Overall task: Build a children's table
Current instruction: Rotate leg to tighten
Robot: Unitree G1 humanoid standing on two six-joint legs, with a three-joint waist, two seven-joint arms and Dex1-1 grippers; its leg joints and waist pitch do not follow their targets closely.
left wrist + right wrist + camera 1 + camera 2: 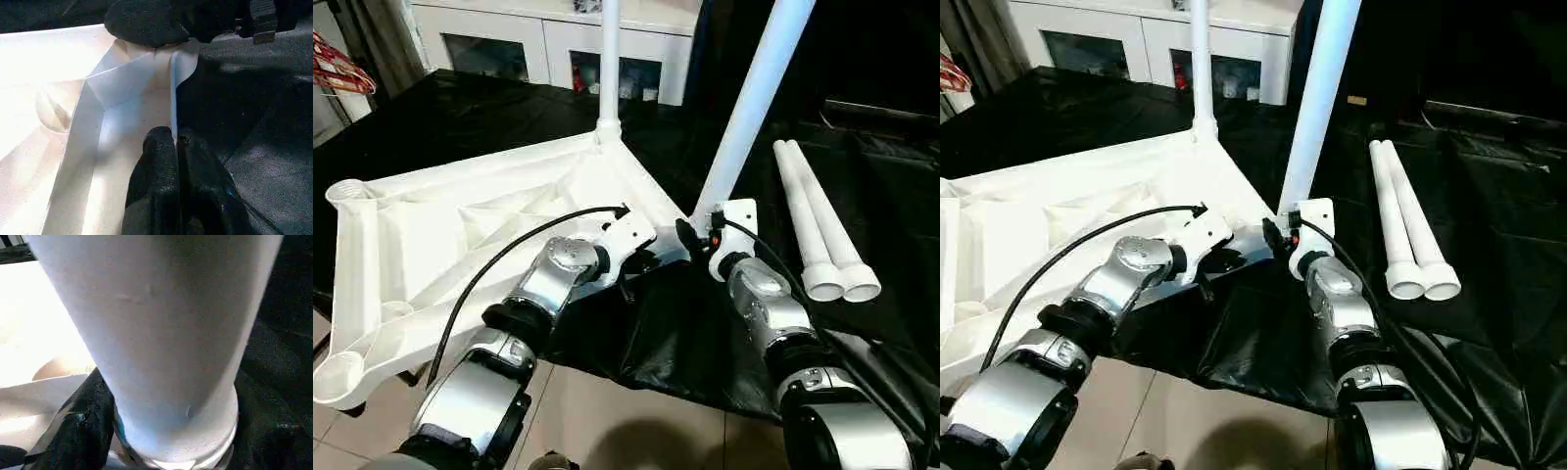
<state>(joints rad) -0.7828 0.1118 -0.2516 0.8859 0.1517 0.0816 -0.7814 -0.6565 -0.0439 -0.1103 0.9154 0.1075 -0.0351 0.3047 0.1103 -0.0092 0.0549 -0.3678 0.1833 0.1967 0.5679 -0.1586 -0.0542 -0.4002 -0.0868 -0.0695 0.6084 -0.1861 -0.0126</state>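
Note:
The white table top [460, 215] lies upside down on black cloth, ribbed underside up. One leg [609, 59] stands upright in the far corner socket. A second leg [754, 98] leans with its foot at the near right corner, and my right gripper [695, 233] is shut on its base; one black finger [83, 421] presses its side. My left gripper [175, 147] is shut on the top's thin rim wall beside that corner. Two loose legs [818, 225] lie side by side to the right. The two left corner sockets [347, 191] are empty.
A white glass-door cabinet [548, 44] stands behind the table. A red wire object [337, 69] hangs at the far left. The black cloth [862, 176] drapes over the table's front edge, with beige floor [607, 421] below.

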